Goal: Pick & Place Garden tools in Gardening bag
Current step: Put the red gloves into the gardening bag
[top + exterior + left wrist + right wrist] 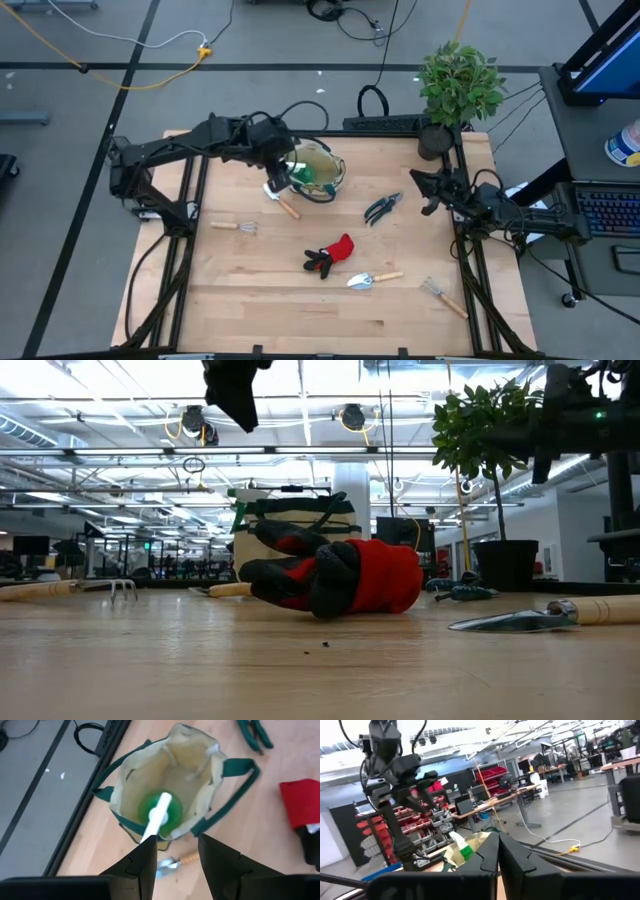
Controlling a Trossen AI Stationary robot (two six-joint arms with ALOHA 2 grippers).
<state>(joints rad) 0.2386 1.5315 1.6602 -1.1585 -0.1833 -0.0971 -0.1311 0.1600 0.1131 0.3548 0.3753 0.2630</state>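
Observation:
The beige gardening bag with green trim stands open at the table's far middle. A green-white round item lies inside it, and its white stem leans up past the bag's rim. My left gripper hangs open above the bag's near-left rim, with nothing between its fingers. A trowel lies just below it on the table. My right gripper, shut, is moving at the table's right edge.
On the table lie dark shears, a red-black glove, a second trowel, a rake at the near right and a small rake at the left. A potted plant stands at the far right corner.

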